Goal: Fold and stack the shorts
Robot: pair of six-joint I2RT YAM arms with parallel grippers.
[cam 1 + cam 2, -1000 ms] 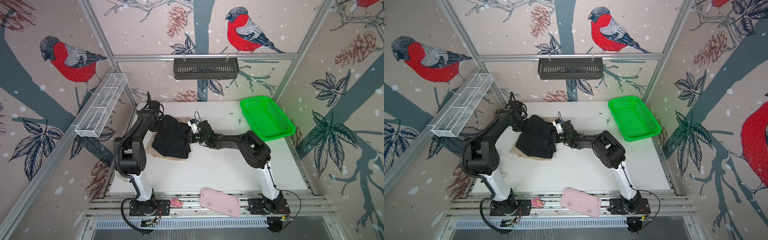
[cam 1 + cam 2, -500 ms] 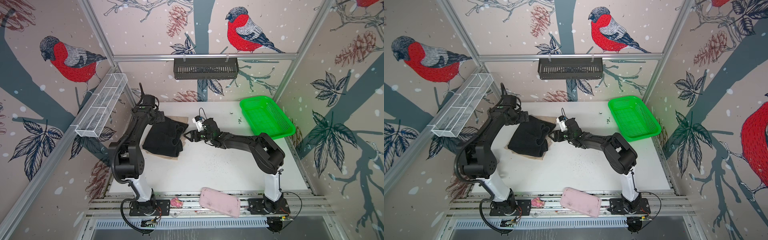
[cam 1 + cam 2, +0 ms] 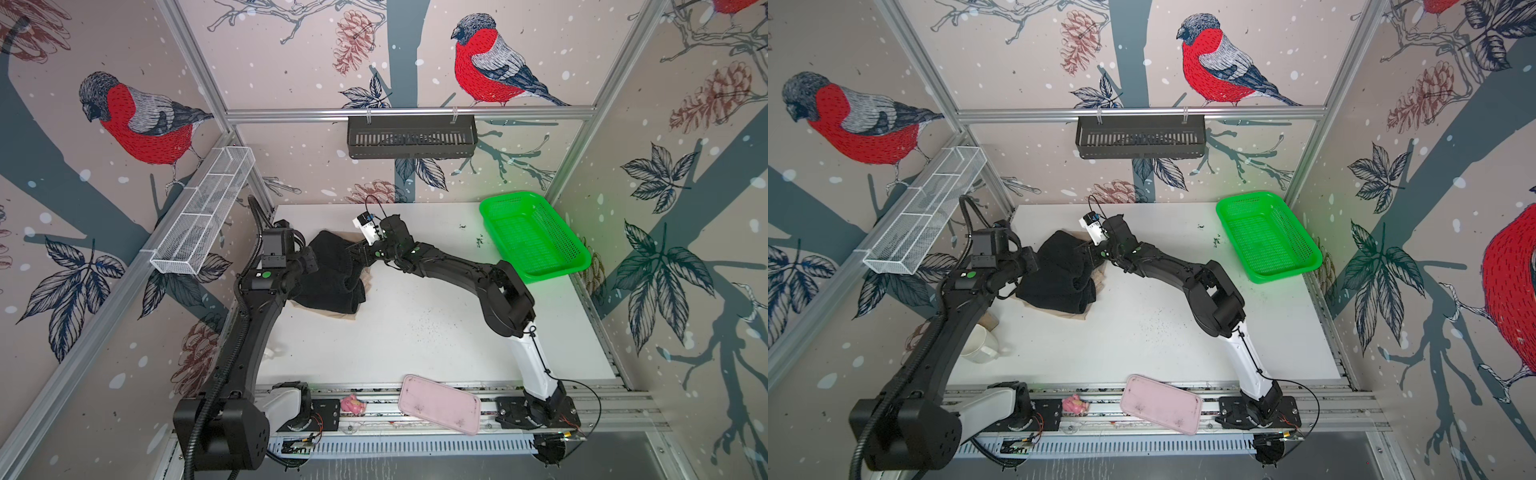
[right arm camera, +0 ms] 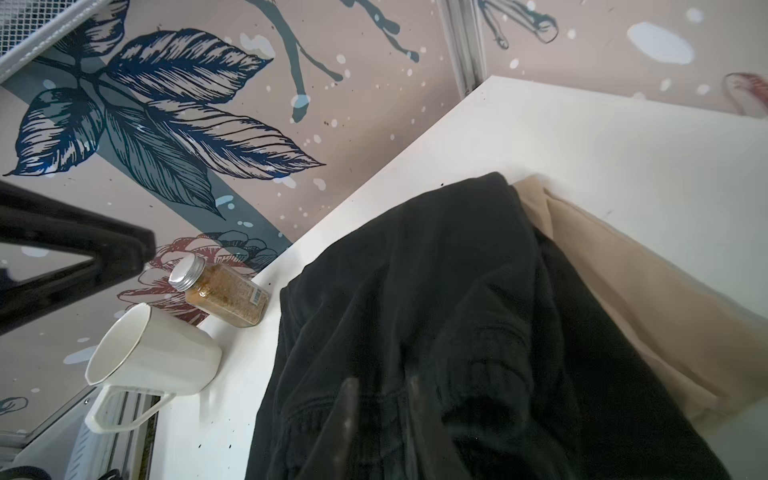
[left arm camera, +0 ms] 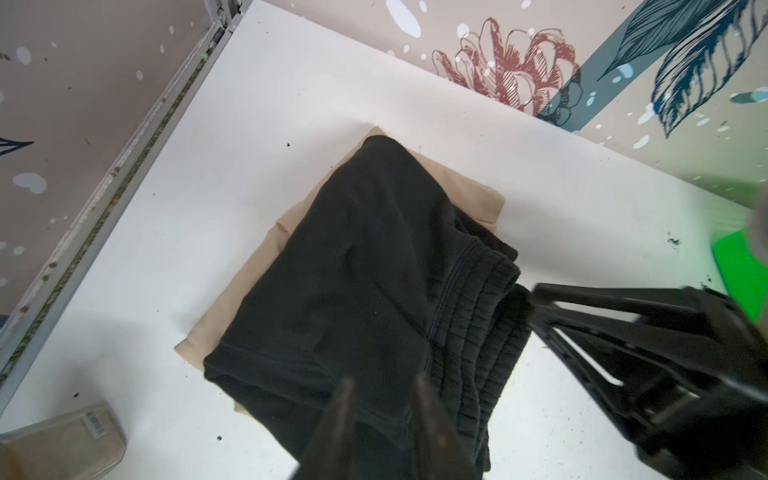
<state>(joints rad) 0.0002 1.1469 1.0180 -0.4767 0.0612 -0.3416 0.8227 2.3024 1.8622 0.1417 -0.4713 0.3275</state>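
2 pairs of shorts sit as 1 pile on the white surface (image 3: pixel 415 332), left of centre in both top views. The black shorts (image 3: pixel 332 270) lie folded on top. The beige shorts (image 5: pixel 469 195) lie flat beneath and show only as a tan border.

My read is that you are tidying, squaring the upper pair over the lower. The black bundle sits skewed, so the tan border shows unevenly around it. To do this well, move both arms together and drag low across the pile. Lifting 1 side alone would likely unroll the fold. Watch that the beige layer does not slide along with it.

The black cloth is thick, fleecy and matte, and it bulges at its folds. Its ribbed elastic waistband (image 5: pixel 478 316) is bunched at the right of the left wrist view. The beige cloth looks thinner and smoother, with flat, crisp corners.

The left tool (image 5: pixel 382 382) stands narrow at the bottom of its frame, with black cloth showing between the fingers. The right tool (image 4: pixel 382 382) is likewise narrow, over the waistband end. I cannot tell whether either truly pinches the cloth.

Mind the white mug (image 4: pixel 153 353) and the spice jar (image 4: pixel 226 299) near the pile, at the left of the right wrist view.
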